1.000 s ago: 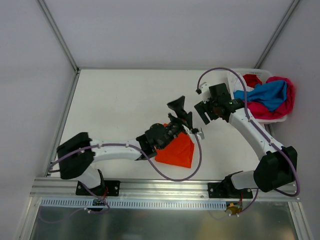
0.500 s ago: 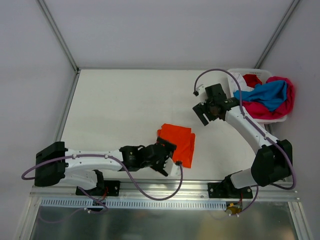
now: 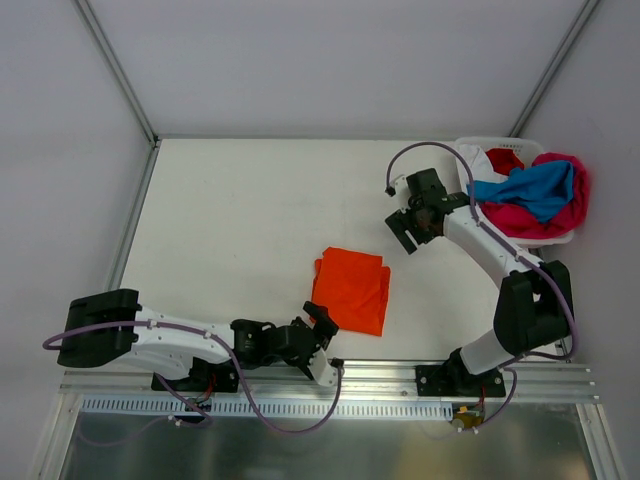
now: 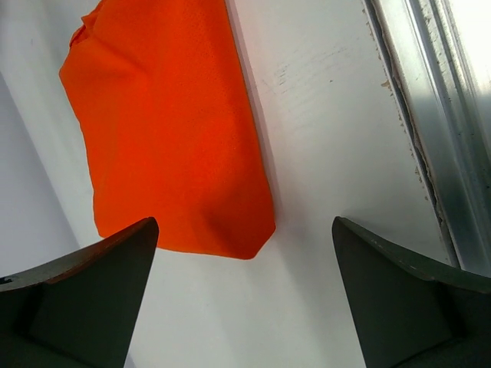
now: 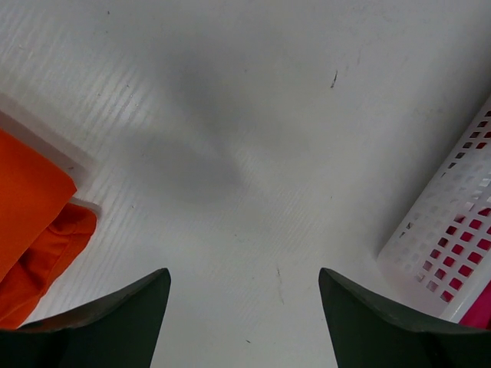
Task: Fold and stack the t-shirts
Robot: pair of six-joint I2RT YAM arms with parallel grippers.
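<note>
Overhead alone shows one blue cloth shirt (image 3: 535, 188) topping the white plastic basket (image 3: 497, 141). One folded orange cloth t-shirt (image 3: 352, 290). The left gripper (image 4: 244, 230) and right gripper (image 5: 244, 276) both gape, empty.

I am seeing the orange t-shirt (image 3: 351, 290) lying folded flat on the table (image 3: 240, 220) toward its near edge, while the blue t-shirt (image 3: 535, 188), magenta-pink t-shirt (image 3: 548, 220) and red t-shirt (image 3: 505, 160) are sitting crumpled in the basket (image 3: 500, 142) at far right.
</note>
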